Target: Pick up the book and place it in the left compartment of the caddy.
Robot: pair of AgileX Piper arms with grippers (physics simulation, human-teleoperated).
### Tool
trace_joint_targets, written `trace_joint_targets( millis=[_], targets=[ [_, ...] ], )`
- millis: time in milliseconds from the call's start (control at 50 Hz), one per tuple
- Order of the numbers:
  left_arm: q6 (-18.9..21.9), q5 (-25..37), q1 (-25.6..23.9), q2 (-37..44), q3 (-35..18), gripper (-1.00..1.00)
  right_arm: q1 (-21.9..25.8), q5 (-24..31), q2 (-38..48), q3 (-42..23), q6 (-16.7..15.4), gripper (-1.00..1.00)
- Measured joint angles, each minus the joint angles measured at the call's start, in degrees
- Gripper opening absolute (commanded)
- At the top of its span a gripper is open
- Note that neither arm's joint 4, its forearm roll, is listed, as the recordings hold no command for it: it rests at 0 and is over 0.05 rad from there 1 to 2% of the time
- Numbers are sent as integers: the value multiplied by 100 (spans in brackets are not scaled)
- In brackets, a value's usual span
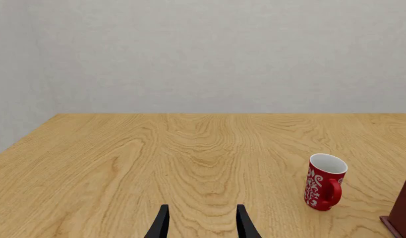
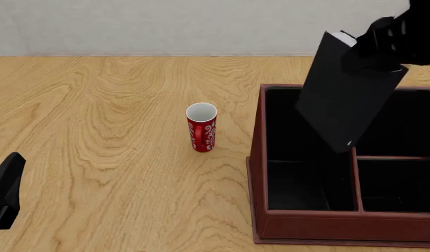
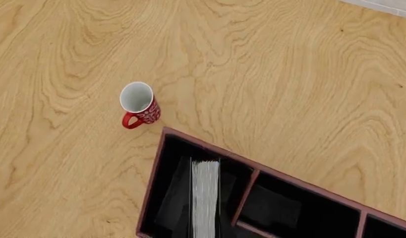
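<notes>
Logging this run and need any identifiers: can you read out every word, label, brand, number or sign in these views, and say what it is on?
No readable text in any view.
The red mug: white swirl decoration only, no letters.
The book: plain black cover, white page edge, no title visible.
The caddy: plain red-brown walls, black interior, no label.
The table: bare wood grain only.

right gripper (image 2: 383, 39) hidden by book (image 2: 348, 94)
</notes>
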Motion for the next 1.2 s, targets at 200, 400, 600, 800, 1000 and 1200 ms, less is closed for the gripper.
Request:
trace_joint_targets(
  millis=[200,400,600,800,1000,1200],
  targets=[
    [0,0,0,0,0,100,61,-105,32,208,28,-100],
    [0,0,0,0,0,100,60,-244,85,471,-5,-100],
    [0,0,0,0,0,100,42,-359,140,684,-99,-100],
    [0,0,0,0,0,100,43,-487,210,873,-186,-100],
    [0,0,0,0,0,100,112,-616,329,993,-141,-100],
    [0,0,0,0,0,100,207,-785,478,1124,-28,-100]
  ],
)
